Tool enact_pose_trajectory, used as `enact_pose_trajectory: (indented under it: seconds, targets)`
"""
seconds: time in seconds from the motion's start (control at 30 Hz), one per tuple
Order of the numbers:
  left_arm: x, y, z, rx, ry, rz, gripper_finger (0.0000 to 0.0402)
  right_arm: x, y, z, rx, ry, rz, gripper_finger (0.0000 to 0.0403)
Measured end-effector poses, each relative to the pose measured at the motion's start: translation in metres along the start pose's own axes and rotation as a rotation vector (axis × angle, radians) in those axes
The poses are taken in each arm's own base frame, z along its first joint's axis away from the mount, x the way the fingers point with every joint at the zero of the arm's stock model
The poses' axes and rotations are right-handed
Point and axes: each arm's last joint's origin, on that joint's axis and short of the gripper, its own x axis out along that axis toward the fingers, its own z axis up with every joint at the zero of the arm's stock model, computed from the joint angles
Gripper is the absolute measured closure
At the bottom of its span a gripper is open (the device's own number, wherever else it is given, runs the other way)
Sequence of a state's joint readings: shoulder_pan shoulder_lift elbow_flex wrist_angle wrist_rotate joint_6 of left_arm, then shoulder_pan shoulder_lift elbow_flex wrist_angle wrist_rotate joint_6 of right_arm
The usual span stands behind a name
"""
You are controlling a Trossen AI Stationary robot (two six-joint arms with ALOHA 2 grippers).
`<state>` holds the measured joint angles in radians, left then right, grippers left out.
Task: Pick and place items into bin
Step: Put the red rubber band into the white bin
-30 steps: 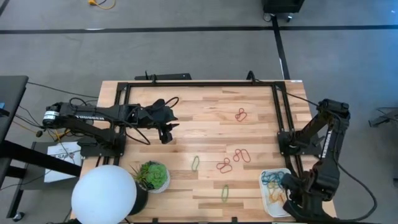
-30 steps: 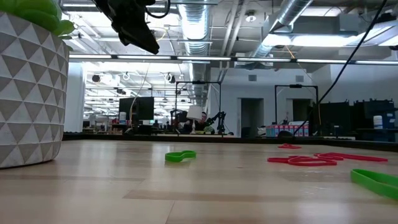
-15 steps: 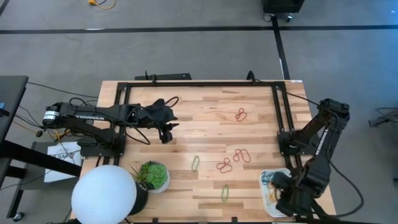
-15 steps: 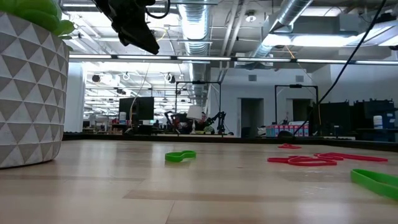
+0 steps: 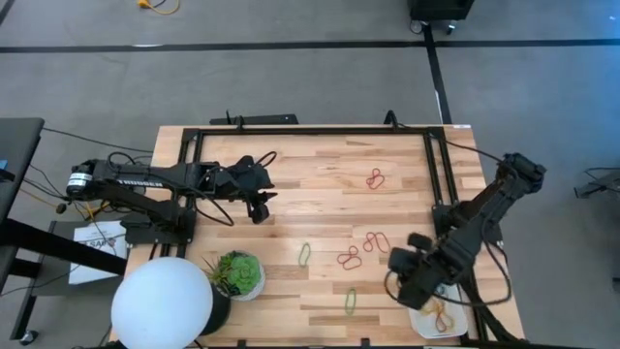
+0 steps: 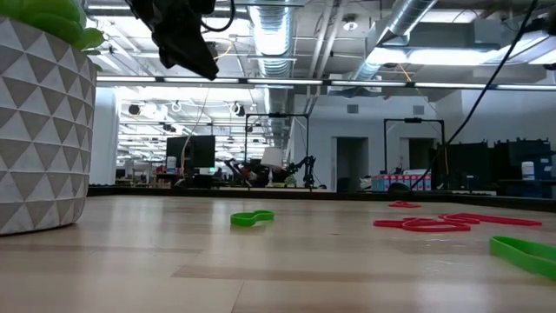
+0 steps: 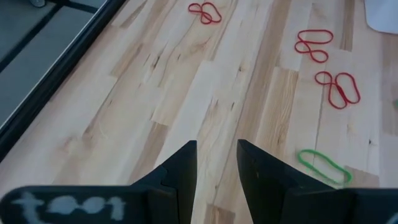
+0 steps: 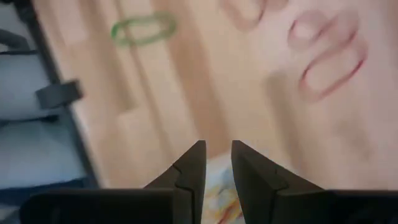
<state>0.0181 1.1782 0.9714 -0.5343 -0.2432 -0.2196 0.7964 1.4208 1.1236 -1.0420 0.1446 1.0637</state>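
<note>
Right end effector (image 5: pixel 405 281), fingers slightly parted and empty, hovers beside the white bin (image 5: pixel 441 318) holding bands; left end effector (image 5: pixel 258 208), parted, empty, hangs above the counter (image 5: pixel 320 194); red rubber bands (image 5: pixel 363 248) lie mid-counter.

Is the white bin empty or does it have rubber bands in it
Not empty: yellow and orange rubber bands lie inside the white bin, partly hidden by the right arm.

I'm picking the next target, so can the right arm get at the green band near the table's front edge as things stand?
Probably yes. The right gripper hangs open and empty just beside the green band, with only bare wood between them; the bin lies on its other side.
</note>
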Motion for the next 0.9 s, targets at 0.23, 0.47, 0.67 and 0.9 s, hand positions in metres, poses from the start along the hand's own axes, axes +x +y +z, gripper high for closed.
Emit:
enact_pose_trajectory:
  seconds: [0.23, 0.47, 0.67, 0.9]
  targets:
    - [0.000, 0.000, 0.000, -0.014, 0.005, -0.002, 0.0297, 0.004, -0.027, 0.038, -0.101, -0.155, -0.161, 0.0332]
    - [0.000, 0.000, -0.002, -0.023, 0.025, -0.021, 0.0297, 0.008, -0.072, 0.080, 0.097, -0.177, -0.257, 0.0332]
    - [0.000, 0.000, -0.002, -0.017, 0.025, -0.019, 0.0297, 0.018, -0.125, 0.114, 0.213, -0.133, -0.365, 0.0332]
    - [0.000, 0.000, -0.002, -0.018, 0.024, -0.016, 0.0297, 0.050, -0.196, 0.142, 0.361, 0.070, -0.349, 0.0332]
